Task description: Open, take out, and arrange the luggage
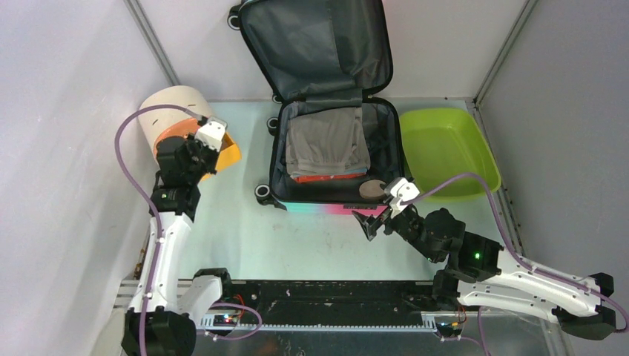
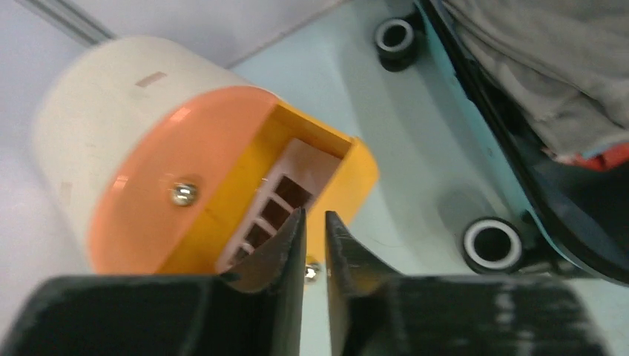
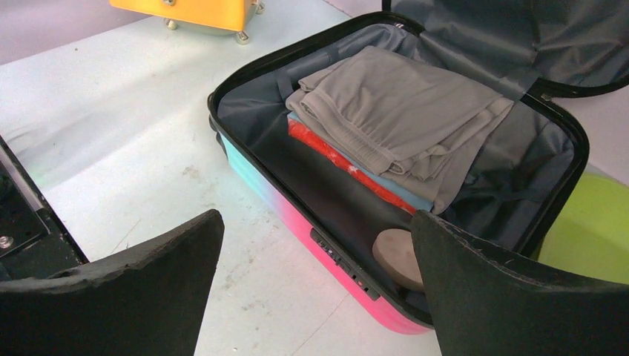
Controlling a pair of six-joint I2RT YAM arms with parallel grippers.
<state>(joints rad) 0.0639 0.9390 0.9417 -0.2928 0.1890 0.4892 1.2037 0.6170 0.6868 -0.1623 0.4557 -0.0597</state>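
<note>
The luggage (image 1: 337, 207) lies open at the middle back, its lid propped against the rear wall. Inside are folded grey clothes (image 1: 328, 139) over red and blue items, and a round tan disc (image 1: 371, 188) at the front. In the right wrist view, the pink-to-teal shell (image 3: 276, 199), grey clothes (image 3: 393, 111) and disc (image 3: 397, 256) all show. My right gripper (image 1: 378, 215) is open and empty just in front of the luggage's front right corner, also seen at the wrist (image 3: 317, 216). My left gripper (image 2: 314, 219) is shut and empty beside the cylinder.
A cream-and-orange cylinder (image 1: 174, 111) lies at the back left, its orange end (image 2: 148, 185) facing my left gripper. A lime-green tub (image 1: 445, 152) stands right of the luggage. Luggage wheels (image 2: 491, 245) face left. Walls close the left, back and right sides.
</note>
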